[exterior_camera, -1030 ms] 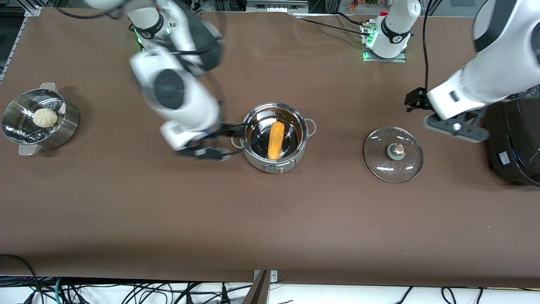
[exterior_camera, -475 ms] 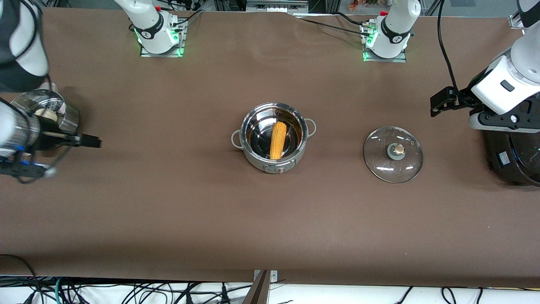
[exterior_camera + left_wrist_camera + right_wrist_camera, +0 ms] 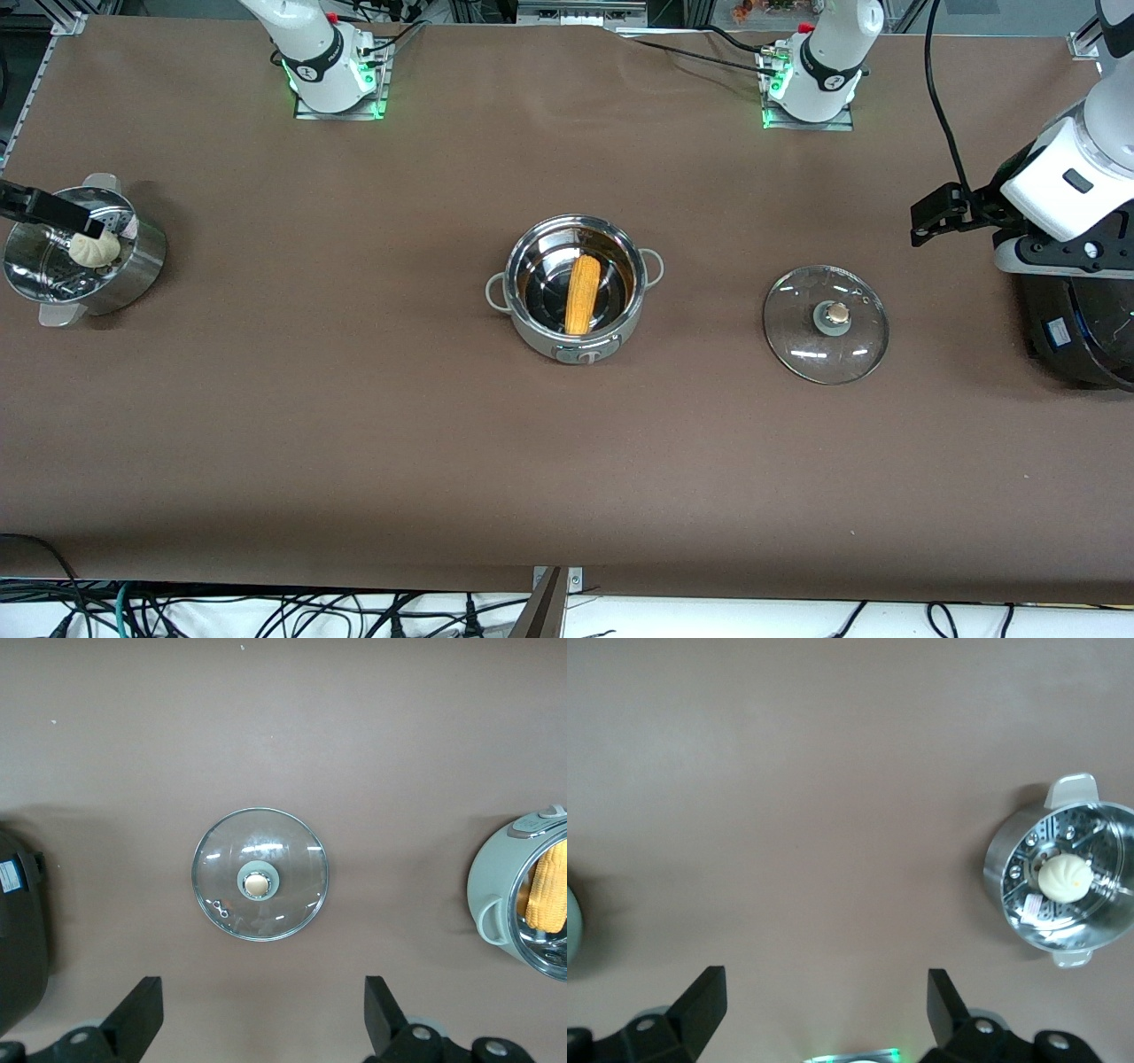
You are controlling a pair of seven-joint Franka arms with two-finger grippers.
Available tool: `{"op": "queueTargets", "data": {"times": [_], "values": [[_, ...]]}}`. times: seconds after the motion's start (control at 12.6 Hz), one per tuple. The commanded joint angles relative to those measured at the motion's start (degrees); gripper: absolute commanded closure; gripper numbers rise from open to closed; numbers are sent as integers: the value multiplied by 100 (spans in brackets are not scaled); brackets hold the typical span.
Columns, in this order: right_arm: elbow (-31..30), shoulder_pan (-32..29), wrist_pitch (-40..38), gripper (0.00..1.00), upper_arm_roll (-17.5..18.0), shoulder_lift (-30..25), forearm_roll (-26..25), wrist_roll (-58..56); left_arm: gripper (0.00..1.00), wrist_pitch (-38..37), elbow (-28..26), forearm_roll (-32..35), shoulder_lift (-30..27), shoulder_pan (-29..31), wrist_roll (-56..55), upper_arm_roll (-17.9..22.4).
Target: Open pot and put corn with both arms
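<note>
Front view: the pot (image 3: 574,288) stands uncovered mid-surface with the corn (image 3: 580,293) lying inside it, one end toward the front knob. The glass lid (image 3: 826,324) lies flat on the surface (image 3: 354,425), at about 3 o'clock from the pot, toward the left arm's end. The left gripper (image 3: 939,215) hangs over the surface at about 1 o'clock from the lid, beside the black cooker (image 3: 1076,328); its arm is cut off at the frame edge. Only a dark tip of the right gripper (image 3: 40,206) shows, over the steamer basket (image 3: 84,252) holding a bun (image 3: 94,248).

Left wrist view: the left gripper (image 3: 263,1023) has its jaws spread wide and empty, high above the lid (image 3: 260,887); the pot (image 3: 523,917) is cropped.

Right wrist view: the right gripper (image 3: 827,1010) jaws are wide and empty, with the steamer basket (image 3: 1060,875) well below.
</note>
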Motion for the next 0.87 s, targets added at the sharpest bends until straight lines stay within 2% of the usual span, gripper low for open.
{"op": "queueTargets", "data": {"times": [0.0, 0.08, 0.16, 0.32, 0.79], "values": [[-295, 165, 295, 0, -209, -112, 20, -514, 0, 116, -116, 73, -124, 33, -2, -14], [-173, 147, 251, 0, -218, 36, 3, -514, 0, 422, -510, 81, -421, -185, -2, 178], [2, 147, 181, 0, -209, 151, -6, -523, 0, 738, -914, 64, -659, -492, 7, 597], [74, 147, 146, 0, -209, 214, -15, -514, 0, 856, -1347, -119, -960, -967, 42, 1222], [101, 147, 181, 0, -200, 258, -6, -505, 0, 812, -1261, -138, -917, -1049, 24, 1278]]}}
